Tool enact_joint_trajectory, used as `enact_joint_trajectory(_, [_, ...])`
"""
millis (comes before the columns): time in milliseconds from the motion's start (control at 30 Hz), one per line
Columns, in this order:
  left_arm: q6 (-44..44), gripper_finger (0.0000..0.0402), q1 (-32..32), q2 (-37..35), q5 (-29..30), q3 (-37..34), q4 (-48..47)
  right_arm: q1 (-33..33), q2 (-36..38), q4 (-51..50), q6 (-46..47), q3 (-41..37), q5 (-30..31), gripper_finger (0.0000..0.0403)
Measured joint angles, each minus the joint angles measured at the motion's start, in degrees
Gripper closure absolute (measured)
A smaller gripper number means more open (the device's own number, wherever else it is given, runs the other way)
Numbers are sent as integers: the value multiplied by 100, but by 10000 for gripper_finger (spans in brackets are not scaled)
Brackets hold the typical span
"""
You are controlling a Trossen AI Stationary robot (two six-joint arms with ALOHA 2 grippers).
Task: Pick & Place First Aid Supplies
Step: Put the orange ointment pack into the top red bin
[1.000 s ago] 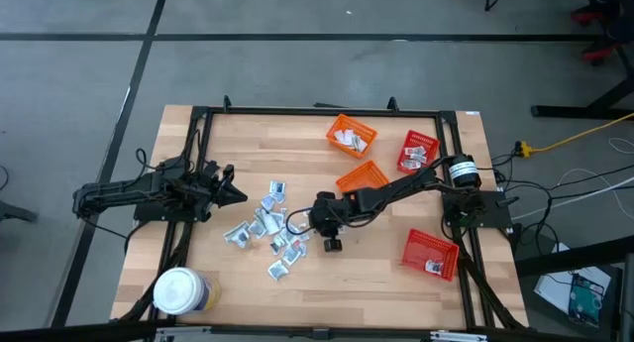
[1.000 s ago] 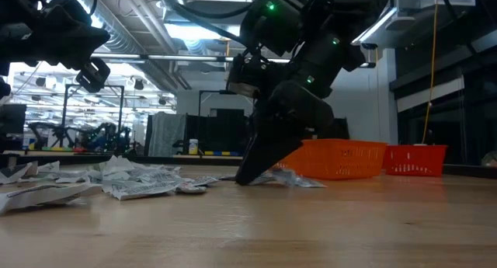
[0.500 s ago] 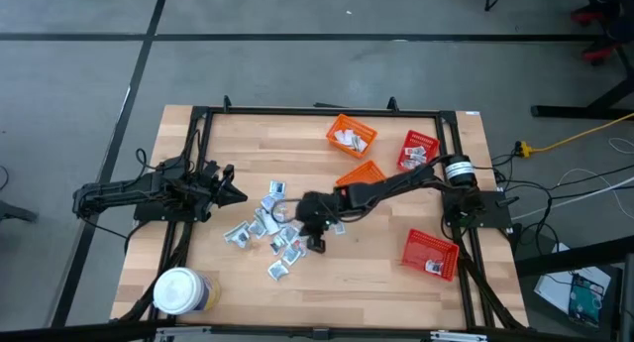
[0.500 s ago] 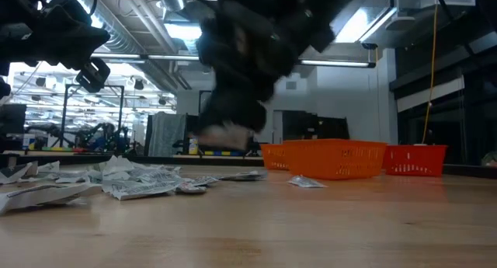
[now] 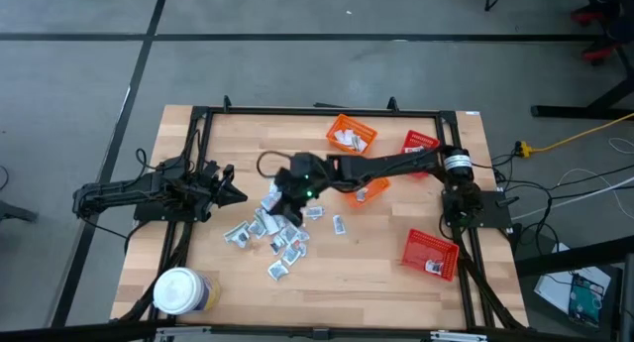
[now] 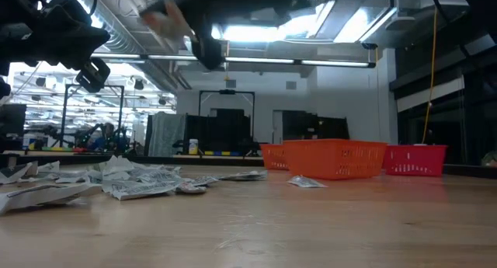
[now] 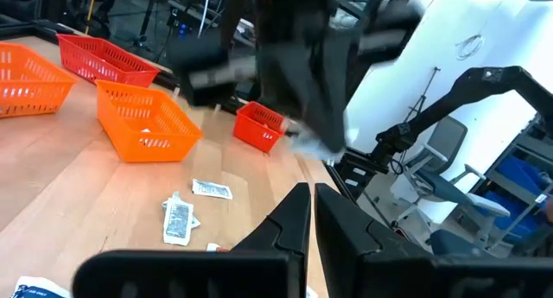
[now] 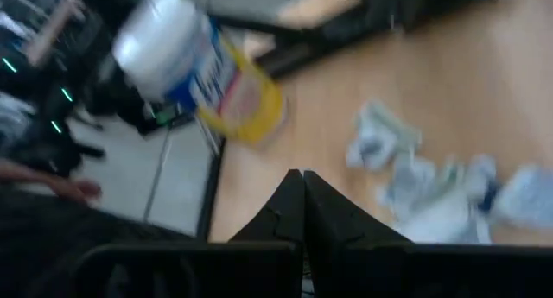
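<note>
Two pincers are mine, and both have their fingers pressed together. My left pincer waits by the left edge of the tabletop, holding nothing that I can see. My right pincer reaches across from the right and hangs over the pile of first aid supplies. I cannot tell if it has one.

From above I see most of the pile: little flat silvery-white packets with bits of blue, lying close together left of the middle. A couple of packets lie a bit apart on the right. My right wrist view shows the jar with its white lid beyond the packets. The low view shows the packets crumpled in a flat heap, with an orange basket and a red basket farther back.
</note>
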State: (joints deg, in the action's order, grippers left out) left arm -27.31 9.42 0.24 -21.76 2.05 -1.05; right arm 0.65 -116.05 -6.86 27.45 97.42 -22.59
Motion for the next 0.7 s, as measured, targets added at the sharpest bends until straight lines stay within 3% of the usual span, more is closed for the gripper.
enact_joint_trajectory(167, [0, 386, 1, 1, 1, 0, 1, -59, 0, 93, -452, 540, 1068, 401])
enact_joint_trajectory(533, [0, 386, 0, 1, 2, -1, 1, -368, 19, 1093, -2622, 2211, 1118, 402])
enact_joint_trajectory(700, [0, 386, 0, 0, 0, 1, 0, -458, 22, 1063, -2786, 2908, 929, 402])
